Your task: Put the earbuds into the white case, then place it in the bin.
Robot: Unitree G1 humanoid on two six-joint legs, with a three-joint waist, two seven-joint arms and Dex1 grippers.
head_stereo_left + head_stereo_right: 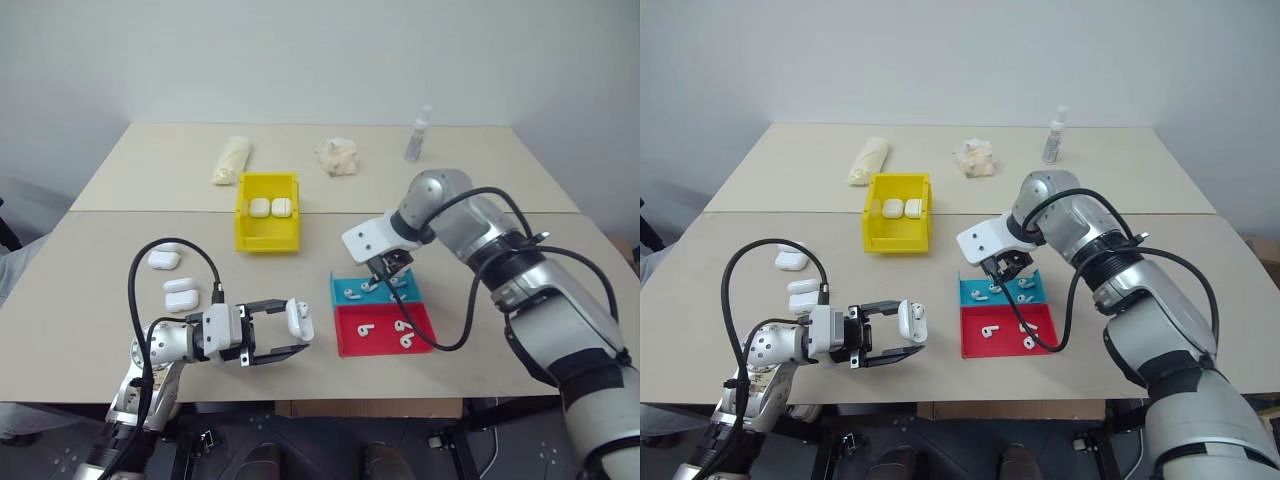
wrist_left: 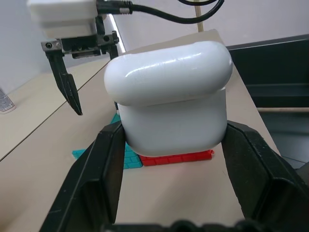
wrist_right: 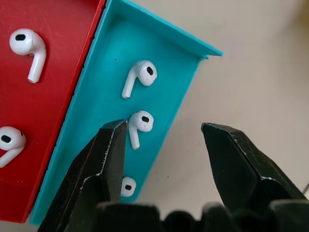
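From my head camera, my left gripper (image 1: 290, 335) sits low and left of centre in the frame, fingers clamped on a white case (image 1: 299, 319) that stands between them. Two more cases (image 1: 181, 297) lie on the table (image 1: 90, 260) to the left. The yellow bin (image 1: 267, 212) is above centre, with two cases inside. My right gripper (image 1: 385, 277) hangs over the upper edge of the blue tray half (image 1: 343, 283), just right of centre, the red half (image 1: 380, 327) touching it below; earbuds (image 1: 403, 326) lie in both.

In my left wrist view the white case (image 2: 171, 96) is gripped, lid open, and my other gripper is in the upper left.

In my right wrist view my jaws stand apart and empty; one earbud (image 3: 140, 123) lies in the blue tray (image 3: 166, 58) just beside one fingertip (image 3: 113, 145), the other fingertip over bare table
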